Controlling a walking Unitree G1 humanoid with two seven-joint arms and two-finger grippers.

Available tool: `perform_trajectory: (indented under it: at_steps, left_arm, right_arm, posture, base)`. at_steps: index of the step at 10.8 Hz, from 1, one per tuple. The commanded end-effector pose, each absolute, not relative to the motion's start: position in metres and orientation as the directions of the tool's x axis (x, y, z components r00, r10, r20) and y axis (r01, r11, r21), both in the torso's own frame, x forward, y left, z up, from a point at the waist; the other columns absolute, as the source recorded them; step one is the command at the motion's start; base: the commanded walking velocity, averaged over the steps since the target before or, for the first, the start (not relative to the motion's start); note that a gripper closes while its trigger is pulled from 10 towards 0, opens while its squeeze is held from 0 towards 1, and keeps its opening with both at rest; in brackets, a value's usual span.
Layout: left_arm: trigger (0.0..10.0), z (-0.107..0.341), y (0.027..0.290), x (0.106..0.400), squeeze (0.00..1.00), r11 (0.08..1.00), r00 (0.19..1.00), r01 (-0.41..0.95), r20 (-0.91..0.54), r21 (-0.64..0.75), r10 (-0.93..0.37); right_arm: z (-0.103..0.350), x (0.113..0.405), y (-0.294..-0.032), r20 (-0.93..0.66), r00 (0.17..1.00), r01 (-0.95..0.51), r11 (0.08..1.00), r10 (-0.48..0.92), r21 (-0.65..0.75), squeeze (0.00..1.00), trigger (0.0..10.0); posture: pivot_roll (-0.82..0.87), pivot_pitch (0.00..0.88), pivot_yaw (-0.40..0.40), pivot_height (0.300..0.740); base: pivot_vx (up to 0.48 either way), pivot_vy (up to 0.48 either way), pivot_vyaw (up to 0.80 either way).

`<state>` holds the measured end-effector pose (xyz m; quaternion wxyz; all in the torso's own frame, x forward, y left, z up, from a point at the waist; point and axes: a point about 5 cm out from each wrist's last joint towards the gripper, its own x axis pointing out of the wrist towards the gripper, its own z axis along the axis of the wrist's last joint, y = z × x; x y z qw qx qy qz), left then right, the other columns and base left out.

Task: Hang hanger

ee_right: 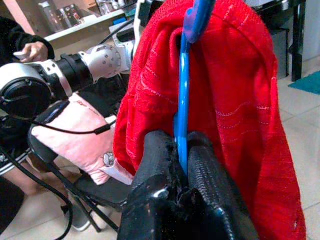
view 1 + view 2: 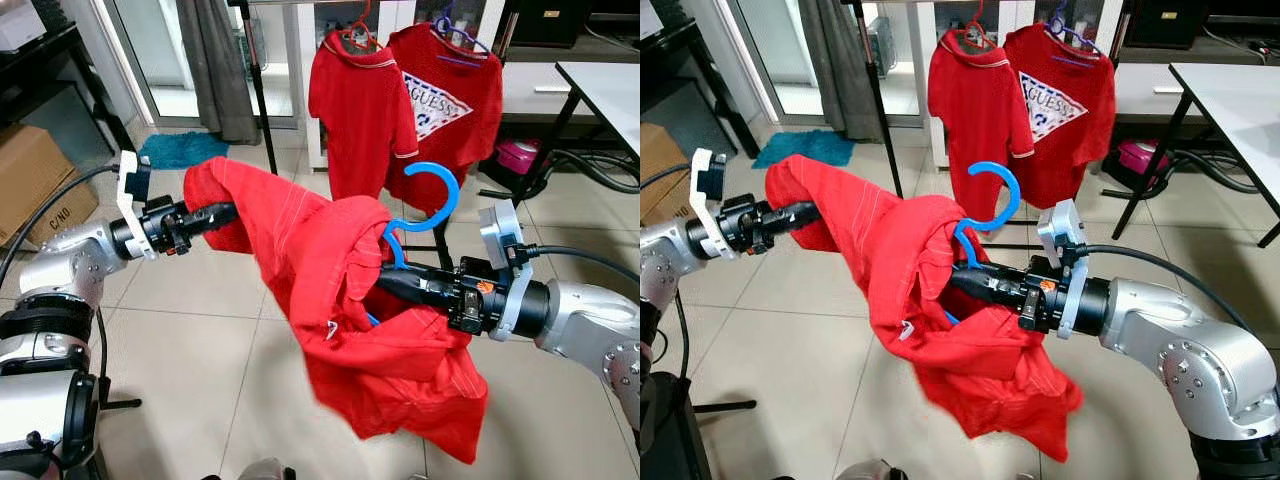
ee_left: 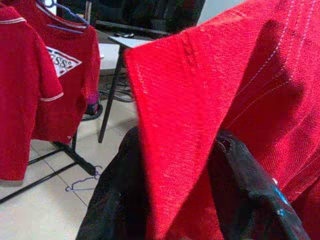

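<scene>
Out in front of us, our right hand (image 2: 392, 280) pinches the blue hanger (image 2: 425, 205), stiff and light; our left hand (image 2: 222, 213) clamps the limp red shirt (image 2: 330, 300) draped over it. We'd keep hold of the hanger's neck, hook free.

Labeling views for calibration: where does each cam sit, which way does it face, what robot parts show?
Left eye: on head, looking forward and down; both arms hold a red shirt on a blue hanger.
Right eye: its stereo twin, same scene; right hand at the hanger.
Left wrist: along the left hand, shut on shirt fabric.
Right wrist: along the right hand, shut on the hanger.
Shared: the shirt shows in all four.
</scene>
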<state>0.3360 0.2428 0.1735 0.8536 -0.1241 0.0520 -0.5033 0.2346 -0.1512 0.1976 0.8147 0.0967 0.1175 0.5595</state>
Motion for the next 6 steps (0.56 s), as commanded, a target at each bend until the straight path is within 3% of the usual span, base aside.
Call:
perform_trajectory:
  at_steps: [1,6]
  left_arm:
    - [0.0,0.1738,0.246,0.3338,0.0,0.47,0.496,0.843,0.042,-0.262,-0.867]
    - [0.0,0.176,0.248,0.3364,0.0,0.528,0.566,0.807,0.088,-0.264,-0.82]
  right_arm:
    - [0.2064,0.2314,-0.1461,-0.053,0.322,-0.912,0.325,0.945,0.249,0.0,10.0]
    - [0.2063,0.2312,-0.1447,-0.045,0.32,-0.912,0.321,0.946,0.257,0.0,10.0]
  posture:
    - [-0.14,0.0,0.083,0.74]
    - [-0.14,0.0,0.083,0.74]
  base:
    - [0.0,0.0,0.0]
    - [0.0,0.0,0.0]
